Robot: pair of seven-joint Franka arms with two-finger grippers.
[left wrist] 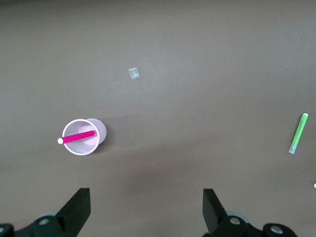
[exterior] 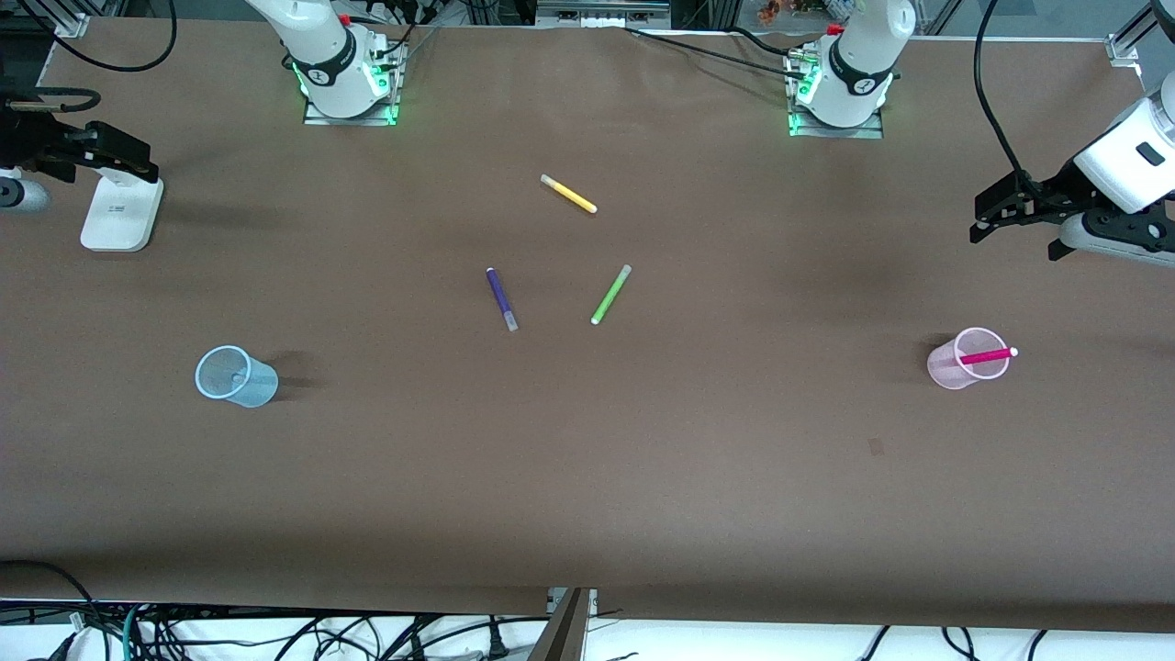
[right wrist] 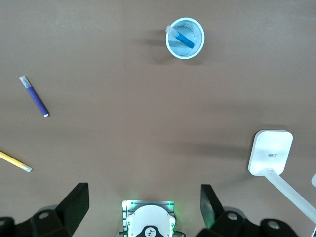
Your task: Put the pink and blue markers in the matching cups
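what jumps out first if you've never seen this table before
The pink marker leaning in the pink cup at the left arm's end, and the blue marker in the blue cup at the right arm's end. Between them lie purple, green and yellow markers.

You face a wide brown surface (exterior: 587,477), evenly lit, black cables (exterior: 275,638) tangled along its near edge, white stand (exterior: 121,213) at the right arm's end
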